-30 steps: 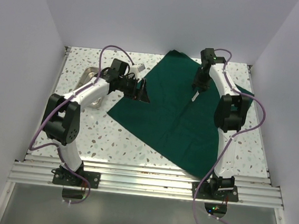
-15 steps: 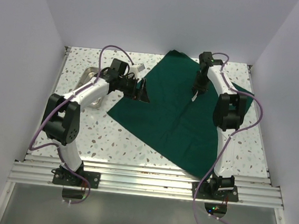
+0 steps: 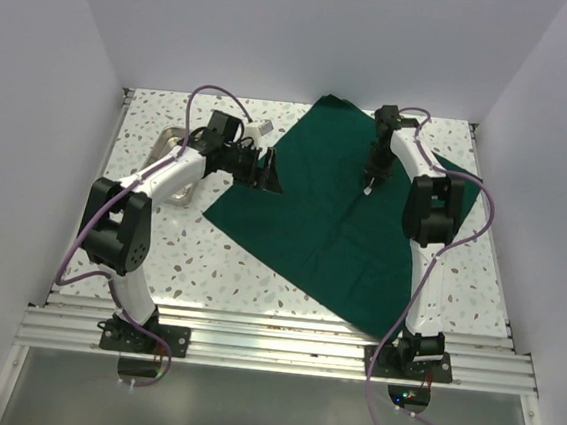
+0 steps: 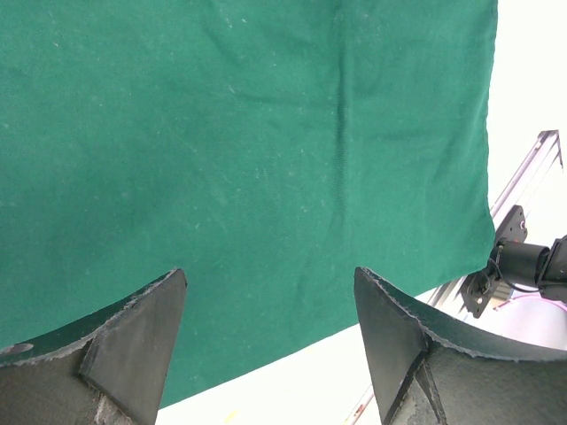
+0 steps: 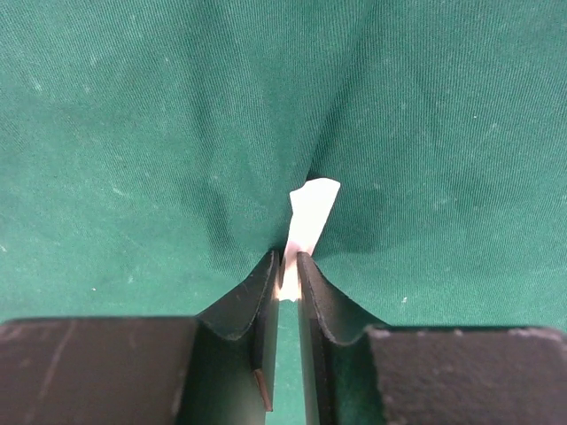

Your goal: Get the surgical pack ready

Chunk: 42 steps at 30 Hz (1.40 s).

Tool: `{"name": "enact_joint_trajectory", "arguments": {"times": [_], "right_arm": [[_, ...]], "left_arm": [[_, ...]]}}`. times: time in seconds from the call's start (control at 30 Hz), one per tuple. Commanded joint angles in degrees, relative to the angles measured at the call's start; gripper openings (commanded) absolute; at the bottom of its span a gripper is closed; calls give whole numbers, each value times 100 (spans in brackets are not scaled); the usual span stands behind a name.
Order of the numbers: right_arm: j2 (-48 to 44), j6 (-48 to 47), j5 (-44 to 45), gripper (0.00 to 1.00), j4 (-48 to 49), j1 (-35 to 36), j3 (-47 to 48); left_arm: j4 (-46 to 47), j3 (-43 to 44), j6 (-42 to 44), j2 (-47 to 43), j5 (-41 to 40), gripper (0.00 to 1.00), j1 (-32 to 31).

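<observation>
- The right gripper has its jaws pressed nearly together on a white scrap. The surgical pack puckers toward its tips.
- The left gripper hovers with jaws spread — nothing between them — well above the pack.
- The pack lies spread flat beneath both hands on the table. It looks light, limp and apt to slide, so a pinch at a corner or hem should suit.
- Behind the left hand's wrist sits a metal tray — contents hidden.
</observation>
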Motion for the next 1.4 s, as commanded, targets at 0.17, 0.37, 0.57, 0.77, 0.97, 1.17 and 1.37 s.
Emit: {"name": "enact_joint_trajectory", "arguments": {"times": [0.17, 0.37, 0.57, 0.77, 0.97, 1.17, 1.37], "right_arm": [[-61, 2, 206, 2, 69, -21, -158], [-334, -60, 408, 0, -159, -21, -18], [-484, -60, 400, 0, -229, -56, -70], [-773, -34, 136, 0, -291, -65, -9], [-1422, 581, -532, 0, -370, 189, -192], [-2056, 1486, -997, 0, -229, 935, -747], [-2347, 2558, -1630, 0, -37, 1481, -1142]], "left_arm": [[19, 77, 169, -153, 123, 80, 70], [10, 68, 169, -162, 106, 81, 79], [36, 33, 151, -171, 123, 81, 79], [45, -2, 169, -250, 106, 82, 79], [194, 16, 81, -268, 27, 84, 0], [467, 174, -25, -250, -227, 84, -229], [616, 236, 116, -250, -780, 84, -571]]}}
